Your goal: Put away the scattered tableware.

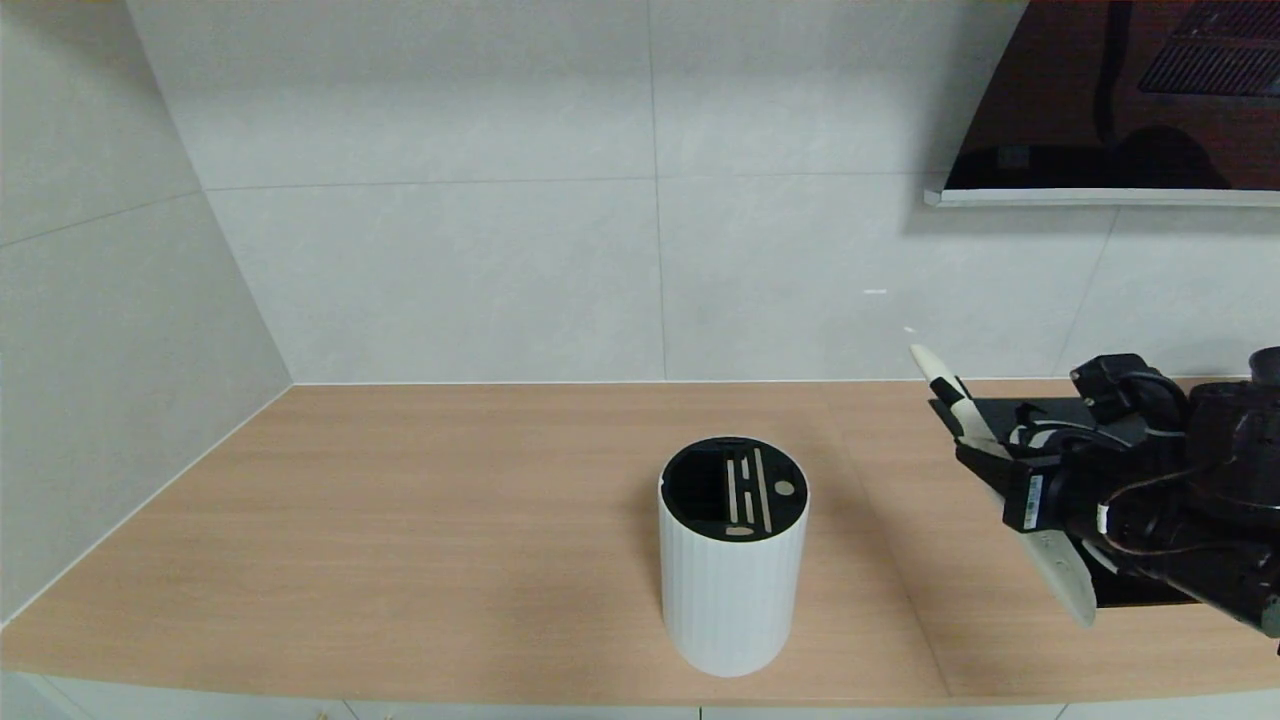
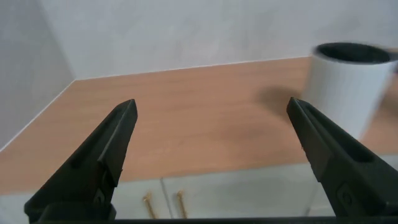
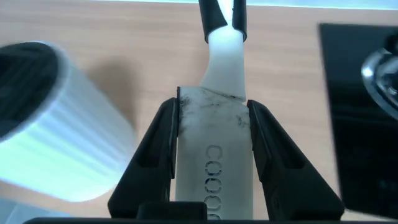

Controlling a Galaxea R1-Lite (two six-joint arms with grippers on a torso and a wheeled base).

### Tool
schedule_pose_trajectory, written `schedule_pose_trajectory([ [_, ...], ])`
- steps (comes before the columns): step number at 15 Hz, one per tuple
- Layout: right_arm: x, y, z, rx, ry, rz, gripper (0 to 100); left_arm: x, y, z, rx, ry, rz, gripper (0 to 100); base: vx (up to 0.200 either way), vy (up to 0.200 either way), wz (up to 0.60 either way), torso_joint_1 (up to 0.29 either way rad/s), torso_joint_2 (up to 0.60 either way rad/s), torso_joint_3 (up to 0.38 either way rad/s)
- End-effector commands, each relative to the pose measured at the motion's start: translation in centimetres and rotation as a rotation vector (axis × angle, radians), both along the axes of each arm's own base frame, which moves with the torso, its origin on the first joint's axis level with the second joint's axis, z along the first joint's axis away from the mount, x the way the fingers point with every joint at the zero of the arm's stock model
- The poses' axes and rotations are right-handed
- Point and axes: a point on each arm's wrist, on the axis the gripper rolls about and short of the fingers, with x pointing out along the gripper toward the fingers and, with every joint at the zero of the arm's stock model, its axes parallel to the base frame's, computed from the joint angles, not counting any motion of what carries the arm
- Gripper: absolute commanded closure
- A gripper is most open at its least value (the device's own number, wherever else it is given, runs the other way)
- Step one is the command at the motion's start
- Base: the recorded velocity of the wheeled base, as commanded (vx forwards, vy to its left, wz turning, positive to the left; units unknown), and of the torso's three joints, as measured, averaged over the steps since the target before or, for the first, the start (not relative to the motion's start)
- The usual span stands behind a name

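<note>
Wooden counter [image 1: 450,520] below; right gripper [image 3: 213,124] clamps knife [image 1: 1058,568]; left gripper [image 2: 210,106] wide.

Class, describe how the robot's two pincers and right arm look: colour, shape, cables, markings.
Left pincer: two matte black fingers tapering to wedge tips. Right pincer: matching black fingers. The black right arm carries looped black cables and small white labels.

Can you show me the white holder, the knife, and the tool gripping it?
white holder [image 1: 733,590]: head view, ribbed side wall.
knife [image 1: 1060,570]: head view, pale blade.
right tool [image 3: 212,112]: right wrist view, midway between its fingertips, shut on the knife.
</note>
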Motion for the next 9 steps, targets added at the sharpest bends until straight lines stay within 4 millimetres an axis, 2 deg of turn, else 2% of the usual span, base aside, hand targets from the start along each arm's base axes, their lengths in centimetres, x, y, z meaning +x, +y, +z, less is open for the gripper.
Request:
schedule_pose_trajectory([
  [1, 0.0, 1.4, 3.7, 0.019, -0.057, 0.051, 100, 2.7, -0.3, 5.4, 0.0, 0.125, -0.127, 0, 0.0, 0.0, 0.0, 0.0, 0.0, 0.0],
  [3, -0.4, 3.1, 5.5, 0.032, -0.082, 0.12, 100, 6.8, -0.6, 9.6, -0.014, 0.212, -0.288, 0, 0.0, 0.0, 0.0, 0.0, 0.0, 0.0],
  [4, -0.5, 4.1, 6.3, 0.044, -0.104, 0.155, 100, 8.5, -0.7, 10.8, -0.033, 0.249, -0.305, 0, 0.0, 0.0, 0.0, 0.0, 0.0, 0.0],
  [6, -0.6, 6.0, 7.4, 0.059, -0.136, 0.219, 100, 11.7, -1.6, 12.2, -0.099, 0.336, -0.411, 0, 0.0, 0.0, 0.0, 0.0, 0.0, 0.0],
  [8, -0.8, 8.3, 7.9, 0.06, -0.123, 0.293, 100, 13.5, -3.9, 13.7, -0.246, 0.39, -0.59, 0, 0.0, 0.0, 0.0, 0.0, 0.0, 0.0],
  [9, -1.0, 9.4, 8.2, 0.066, -0.13, 0.326, 100, 14.8, -4.6, 13.8, -0.315, 0.394, -0.616, 0, 0.0, 0.0, 0.0, 0.0, 0.0, 0.0],
])
